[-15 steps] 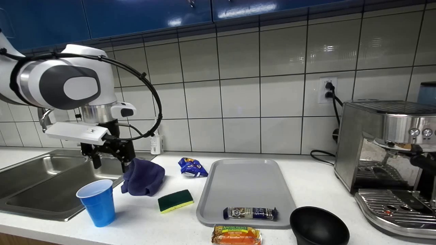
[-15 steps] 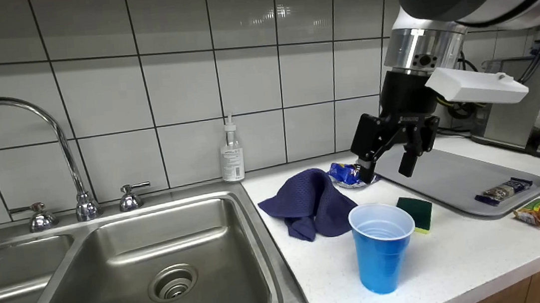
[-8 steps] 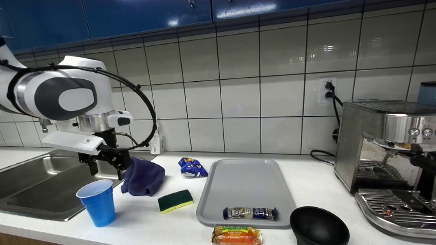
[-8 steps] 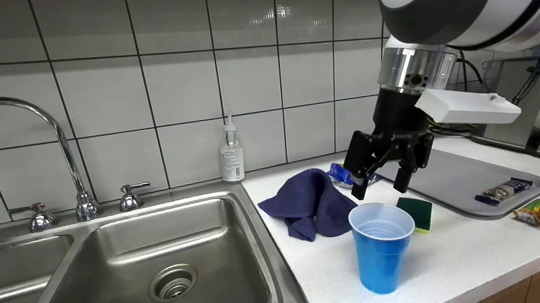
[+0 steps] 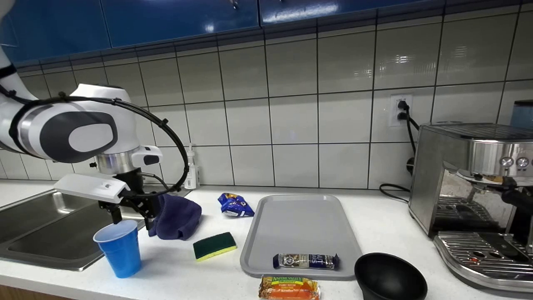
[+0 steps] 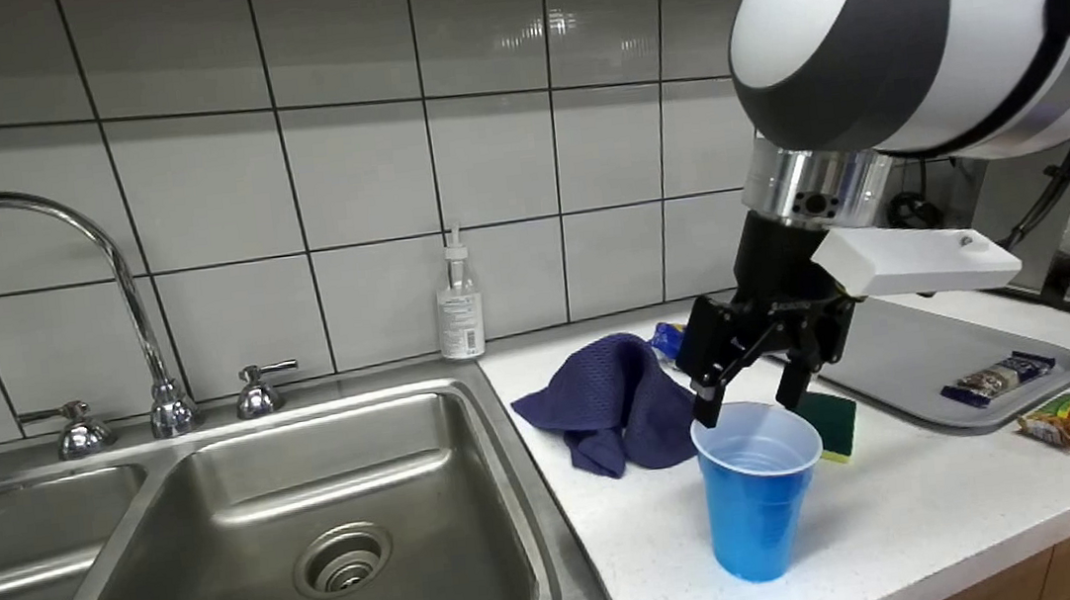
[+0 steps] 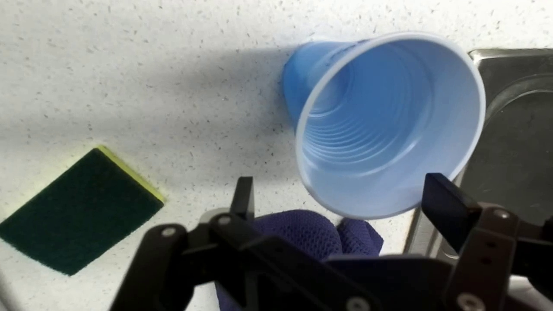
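Note:
My gripper (image 7: pixel 339 179) stands open with nothing between its fingers. It hangs just above and behind a blue plastic cup (image 6: pixel 756 525), whose white-lined mouth faces up. In the wrist view the right fingertip (image 7: pixel 445 203) overlaps the cup's rim; I cannot tell whether they touch. The left fingertip (image 7: pixel 243 198) shows over bare counter. A crumpled purple towel (image 5: pixel 177 216) lies on the counter beyond the cup, partly hidden by the gripper in the wrist view. Beside them rests a green and yellow sponge (image 7: pixel 82 211).
A steel sink (image 6: pixel 390 434) borders the cup's side of the counter. Farther along lie a grey tray (image 5: pixel 304 221) with a nut bar (image 5: pixel 306 261), an orange snack bar (image 5: pixel 289 287), a blue wrapper (image 5: pixel 234 205), a black bowl (image 5: pixel 389 275) and a coffee machine (image 5: pixel 449 175).
My gripper has come down over the last second, with a slight sideways shift, and is now close to the cup's rim. Cup, towel and sponge have not moved; the jaws have stayed open.

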